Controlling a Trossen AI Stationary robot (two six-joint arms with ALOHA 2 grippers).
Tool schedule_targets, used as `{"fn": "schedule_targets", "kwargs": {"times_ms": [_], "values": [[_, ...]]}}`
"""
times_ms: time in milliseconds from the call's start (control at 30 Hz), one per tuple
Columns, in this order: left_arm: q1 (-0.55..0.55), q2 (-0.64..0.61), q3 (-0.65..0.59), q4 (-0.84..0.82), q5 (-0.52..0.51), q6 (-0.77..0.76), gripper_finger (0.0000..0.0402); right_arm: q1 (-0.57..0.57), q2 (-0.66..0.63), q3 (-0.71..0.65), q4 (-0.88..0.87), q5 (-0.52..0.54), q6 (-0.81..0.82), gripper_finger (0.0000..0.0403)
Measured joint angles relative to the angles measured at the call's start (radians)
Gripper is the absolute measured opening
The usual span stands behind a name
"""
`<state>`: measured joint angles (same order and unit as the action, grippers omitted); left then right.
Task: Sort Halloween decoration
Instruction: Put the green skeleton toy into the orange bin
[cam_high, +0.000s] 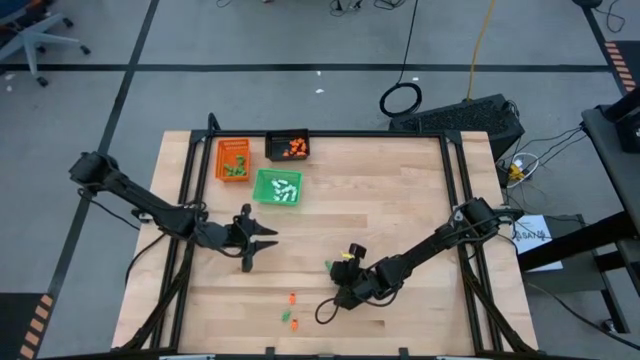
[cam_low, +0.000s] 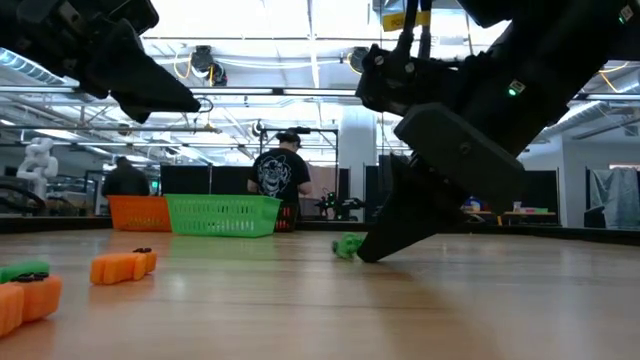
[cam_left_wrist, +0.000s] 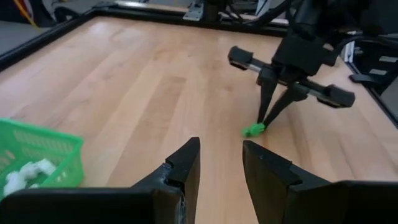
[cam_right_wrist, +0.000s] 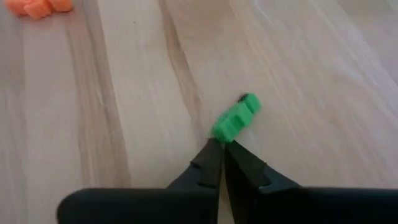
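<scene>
A small green decoration piece (cam_right_wrist: 235, 118) lies on the bare wood near the table's middle front, and the fingertips of my right gripper (cam_right_wrist: 221, 148) are shut at its near end. The low view shows the same piece (cam_low: 348, 245) resting on the table beside the slanting fingers. My left gripper (cam_high: 265, 240) hovers open, to the left of the piece and clear of it, with nothing between its fingers (cam_left_wrist: 186, 163). Two orange pieces (cam_high: 292, 298) and one more green piece (cam_high: 284, 316) lie loose near the front edge. My right gripper holds nothing between the very tips of its two fingers. The fingers slant down from the table's right side and lie roughly along the piece. The whole piece lies past the tips and rests on the table.
Three small trays stand at the back left: an orange tray (cam_high: 233, 158) with green pieces, a black tray (cam_high: 288, 146) with orange pieces, and a green tray (cam_high: 278, 187) with white pieces. A dark cable loop (cam_high: 325, 310) lies under the right arm. People stand in the room beyond.
</scene>
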<state>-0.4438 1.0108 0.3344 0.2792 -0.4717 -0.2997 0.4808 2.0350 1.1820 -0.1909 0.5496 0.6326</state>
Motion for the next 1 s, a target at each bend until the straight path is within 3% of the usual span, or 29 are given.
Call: {"fn": "schedule_targets", "kwargs": {"times_ms": [367, 633, 767, 1000], "values": [[0.000, 0.137, 0.000, 0.171, 0.043, 0.079, 0.0118, -0.001, 0.000, -0.001, -0.001, 0.004, 0.006, 0.0002], [0.000, 0.162, 0.000, 0.186, 0.052, 0.080, 0.0118, -0.002, -0.012, -0.003, 0.004, -0.002, 0.082, 0.0010], [0.000, 0.162, 0.000, 0.187, 0.052, 0.080, 0.0118, 0.003, -0.015, -0.005, 0.056, -0.002, 0.082, 0.0048], [0.000, 0.162, 0.000, 0.187, 0.052, 0.080, 0.0118, 0.003, -0.015, -0.005, 0.137, 0.047, 0.064, 0.0157]]}}
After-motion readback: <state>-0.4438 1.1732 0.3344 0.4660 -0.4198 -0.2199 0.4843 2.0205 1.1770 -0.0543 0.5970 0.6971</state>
